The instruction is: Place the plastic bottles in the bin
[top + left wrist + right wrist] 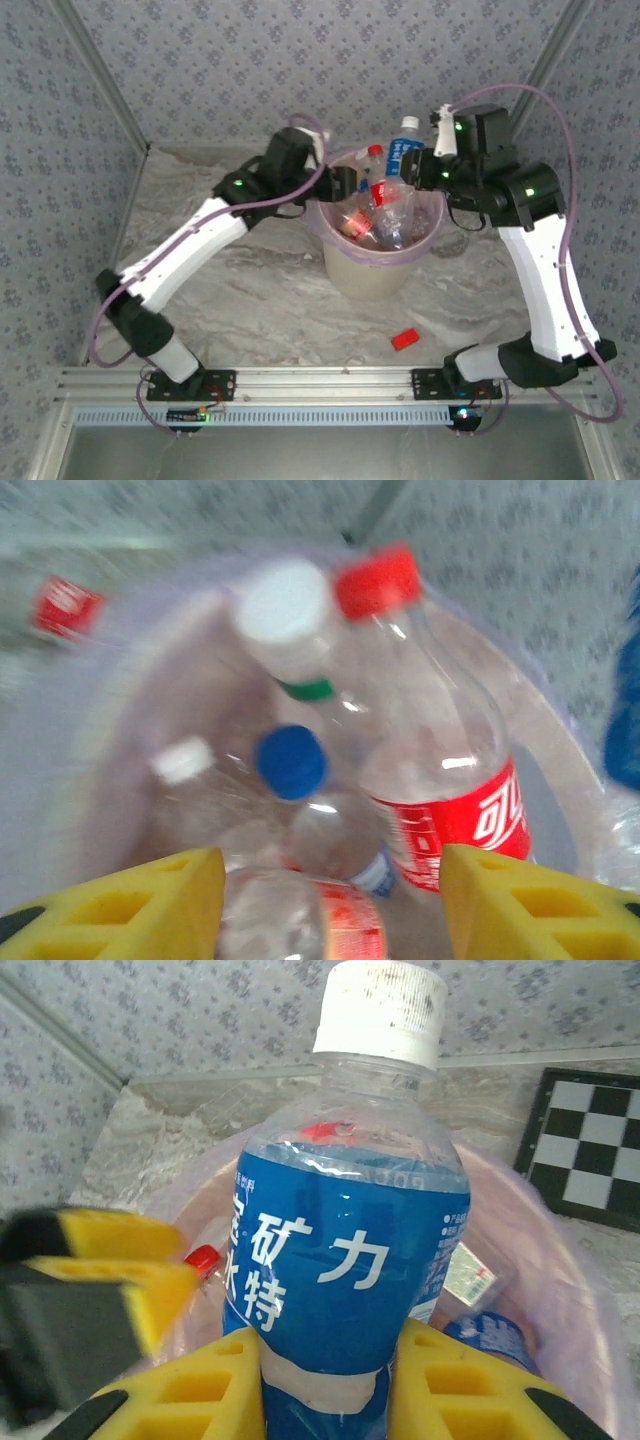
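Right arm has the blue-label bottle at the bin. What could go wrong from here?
1. The bin looks heaped: a red-capped bottle pokes above its rim, so the blue-label bottle in the right gripper may bounce out on release.
2. The open left gripper hangs close over the same bin; the two could clash.

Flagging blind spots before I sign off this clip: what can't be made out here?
- Bottle count in the bin: top view, bottles overlap; the left claw and right claw overhang the rim.
- The red-labelled thing at upper left: left wrist view, motion blur hides what it is.
- Base of the blue-label bottle: right wrist view, cut off by the bottom edge, inside the right claw.
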Tool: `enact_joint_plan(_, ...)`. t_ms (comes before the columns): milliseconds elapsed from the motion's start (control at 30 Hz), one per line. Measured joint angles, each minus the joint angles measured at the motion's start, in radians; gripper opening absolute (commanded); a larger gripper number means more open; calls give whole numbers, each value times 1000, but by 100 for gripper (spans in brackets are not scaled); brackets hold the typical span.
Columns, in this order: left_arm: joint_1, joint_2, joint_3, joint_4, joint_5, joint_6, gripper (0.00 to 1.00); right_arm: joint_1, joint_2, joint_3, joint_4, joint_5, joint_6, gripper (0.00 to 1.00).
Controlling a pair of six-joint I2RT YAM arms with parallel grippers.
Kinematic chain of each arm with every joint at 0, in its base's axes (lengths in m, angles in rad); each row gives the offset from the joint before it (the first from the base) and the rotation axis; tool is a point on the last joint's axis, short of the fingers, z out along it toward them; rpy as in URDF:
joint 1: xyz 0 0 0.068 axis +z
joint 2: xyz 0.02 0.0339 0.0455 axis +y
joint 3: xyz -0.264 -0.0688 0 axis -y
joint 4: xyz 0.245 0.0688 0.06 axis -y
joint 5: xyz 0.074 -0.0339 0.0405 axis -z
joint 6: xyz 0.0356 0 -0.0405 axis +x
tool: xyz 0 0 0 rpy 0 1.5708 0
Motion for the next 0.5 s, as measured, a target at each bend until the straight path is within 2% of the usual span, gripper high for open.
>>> enact_joint_plan(167, 82, -172, -60, -2, -64, 2, 60, 81, 102, 33, 14, -13, -60, 29)
enact_joint_plan(367, 120, -220, -135, -4, -76, -6, 60, 149, 196, 68, -6, -31, -152, 30)
enact_joint_plan(433, 121, -202, -151, -5, -75, -8, 60, 159, 219, 69, -29, -31, -179, 34)
enact_joint_plan(500, 121, -181, -160, -8, -71, -9, 60, 167, 240, 69, -60, -29, -201, 46)
